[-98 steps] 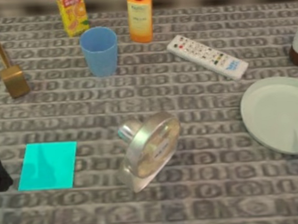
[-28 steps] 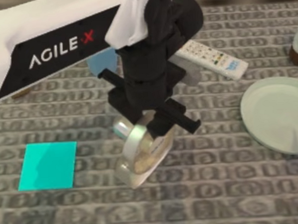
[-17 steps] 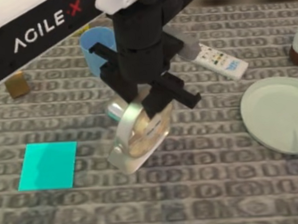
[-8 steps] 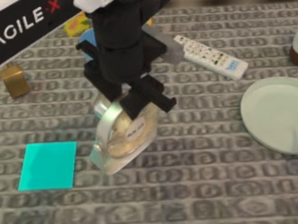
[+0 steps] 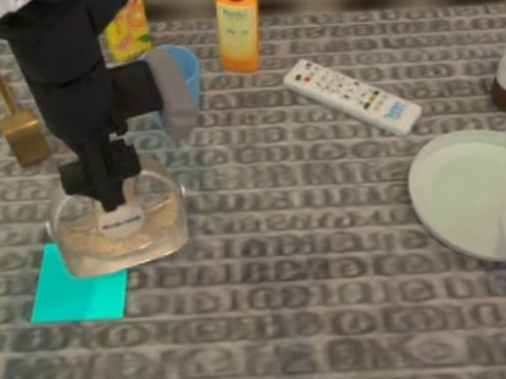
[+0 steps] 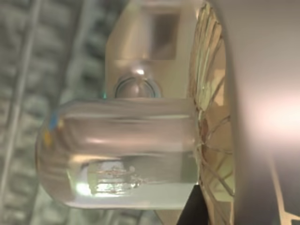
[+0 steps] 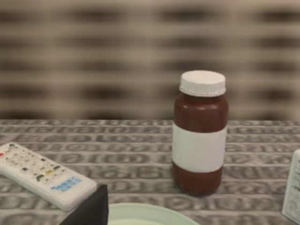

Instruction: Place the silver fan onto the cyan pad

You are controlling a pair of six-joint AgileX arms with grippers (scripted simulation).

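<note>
One round silvery-metal fan with a translucent beige face and small white centre label point(image 5: 119, 220) hangs upright at the left of the table, held over the far edge of the one flat bright cyan rectangular pad point(image 5: 78, 285), whose upper part it hides from above; whether fan and pad touch cannot be told; in the left wrist view the fan's short cylindrical stub point(image 6: 117, 152) and wire-ribbed back fill the picture; the left gripper point(image 5: 109, 190), black and reaching down from the upper left, has its jaws closed on the fan's rim across the label; the right gripper shows only as a dark corner point(image 7: 86, 208) in its own wrist view, and whether its jaws are open cannot be told; around stand one blue cup point(image 5: 183, 70), one orange bottle point(image 5: 238, 29), one yellow juice carton point(image 5: 128, 30), one brass mallet-like tool point(image 5: 19, 125), one white remote control point(image 5: 352, 95), one pale green plate point(image 5: 470, 193) and one brown jar with a white cap point(image 7: 200, 133); the table point(image 5: 310, 305) bears a grey woven-pattern cover; behind it runs a striped beige wall.
</note>
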